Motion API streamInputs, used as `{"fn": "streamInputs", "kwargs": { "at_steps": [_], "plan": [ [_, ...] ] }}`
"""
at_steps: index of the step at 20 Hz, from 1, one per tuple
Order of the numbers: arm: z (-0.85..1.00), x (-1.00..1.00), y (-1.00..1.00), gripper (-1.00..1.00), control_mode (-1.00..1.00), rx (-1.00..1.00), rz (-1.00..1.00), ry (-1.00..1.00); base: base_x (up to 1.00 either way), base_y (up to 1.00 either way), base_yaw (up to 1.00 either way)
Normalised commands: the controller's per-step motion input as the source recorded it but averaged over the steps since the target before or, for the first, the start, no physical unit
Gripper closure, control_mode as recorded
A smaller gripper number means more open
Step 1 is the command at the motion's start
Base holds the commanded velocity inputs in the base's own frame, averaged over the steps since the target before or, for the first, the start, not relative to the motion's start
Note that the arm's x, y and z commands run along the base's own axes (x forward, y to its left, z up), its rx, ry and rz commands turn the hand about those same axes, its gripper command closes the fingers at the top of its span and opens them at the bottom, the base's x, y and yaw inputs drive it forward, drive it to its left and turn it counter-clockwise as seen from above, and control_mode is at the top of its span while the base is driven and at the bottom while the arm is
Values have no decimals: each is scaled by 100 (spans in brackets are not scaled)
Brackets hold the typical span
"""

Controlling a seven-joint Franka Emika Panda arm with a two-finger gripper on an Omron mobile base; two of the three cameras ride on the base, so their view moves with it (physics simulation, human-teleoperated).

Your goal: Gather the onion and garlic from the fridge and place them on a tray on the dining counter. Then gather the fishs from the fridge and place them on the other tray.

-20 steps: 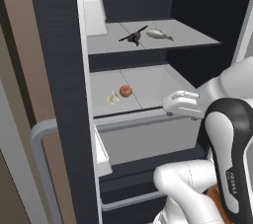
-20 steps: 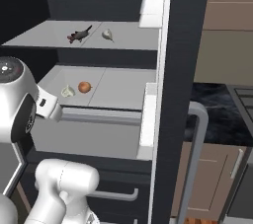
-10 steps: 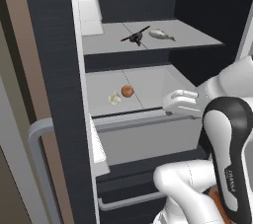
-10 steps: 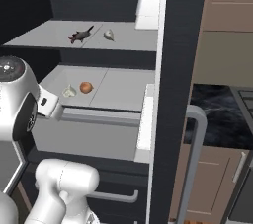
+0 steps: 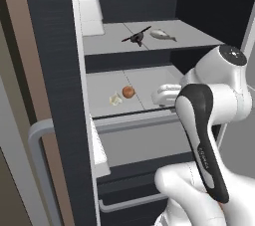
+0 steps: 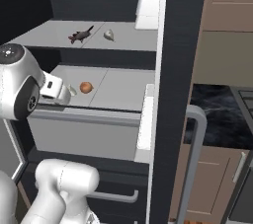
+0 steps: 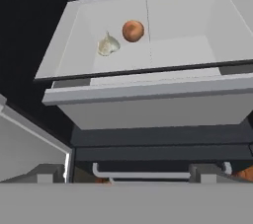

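Note:
The fridge (image 5: 55, 70) stands open. On its middle shelf (image 5: 149, 78) lie the round orange-brown onion (image 5: 128, 91) (image 6: 86, 87) (image 7: 133, 30) and, just beside it, the pale garlic (image 5: 115, 100) (image 7: 108, 45). A silver-grey fish (image 5: 163, 34) (image 6: 108, 34) rests on the shelf above, next to a dark fish-shaped thing (image 5: 136, 37) (image 6: 81, 34). My gripper (image 5: 160, 95) (image 6: 62, 90) (image 7: 128, 173) hovers at the middle shelf's front edge, to the right of the onion and clear of it, open and holding nothing. The trays and the dining counter are out of view.
A white bin (image 5: 89, 11) sits at the upper shelf's door side. The open door (image 6: 178, 70) with its grey bar handle (image 6: 197, 134) stands close by. Below the shelf are a pale drawer front (image 7: 148, 104) and a handled drawer (image 5: 129, 202). A dark counter on brown cabinets (image 6: 217, 109) lies to the right.
My hand has drifted slightly toward the onion and a little higher along the shelf's front edge. The onion, garlic and fish have not moved.

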Motion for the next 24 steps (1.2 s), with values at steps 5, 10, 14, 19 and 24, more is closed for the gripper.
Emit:
{"fn": "streamInputs", "kwargs": {
  "at_steps": [5,10,14,19,24],
  "plan": [
    [0,0,0,-100,-100,-14,0,-5,0,0,0],
    [0,0,0,-100,-100,-5,0,0,0,0,0],
    [0,0,0,-100,-100,-1,0,0,0,0,0],
    [0,7,0,-100,-100,0,0,0,0,0,0],
    [0,10,0,-100,-100,0,0,0,0,0,0]
  ]
}}
